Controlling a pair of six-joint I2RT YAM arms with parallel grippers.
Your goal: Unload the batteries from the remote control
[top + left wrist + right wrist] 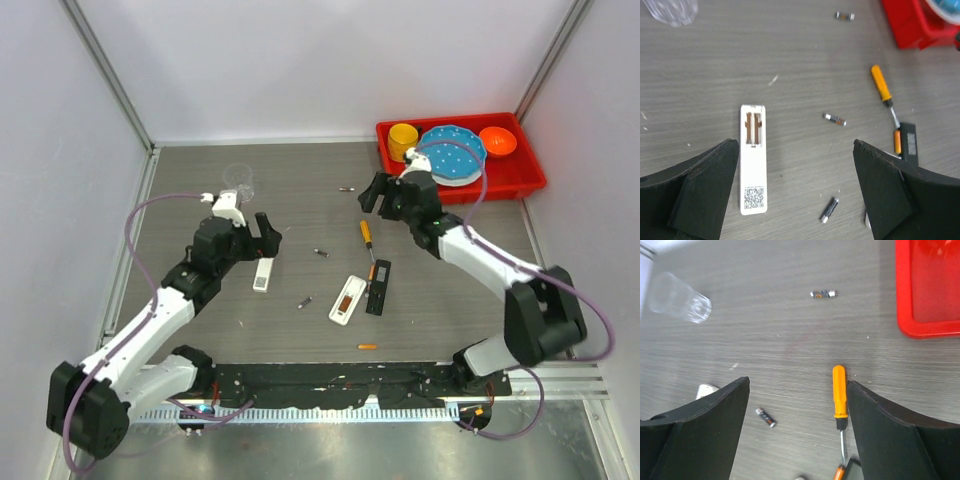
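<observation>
Both arms hang over the grey table (430, 320) with nothing in their grasp. The left gripper (262, 228) has its jaws spread wide above the small white remote (752, 159). That remote lies back up with its compartment open, and we see two brown cells inside. The right gripper (375, 192) is likewise wide open and empty, raised above the table near the red tray (528, 160).

Other batteries lie loose on the table, well apart from one another:
- The far battery (347, 188), a dark cell, rests just left of the right gripper.
- The middle battery (321, 252) lies between the small white remote and the orange-handled screwdriver (367, 238).
- The near battery (305, 302) sits just left of a second white remote (347, 299).
- An orange battery (368, 346) lies alone, toward the arms' bases.

The second white remote is also open. Something orange-brown shows in its compartment — we cannot tell whether it is a cell. Just beside it lies a black remote (378, 287). The screwdriver's tip points at the black remote's far end, where the left wrist view shows a small orange cylinder against its edge.

The tray holds a yellow cup (403, 140), a blue plate (452, 152) and an orange bowl (497, 141). A clear glass (238, 180) sits on the table beyond the left gripper.
</observation>
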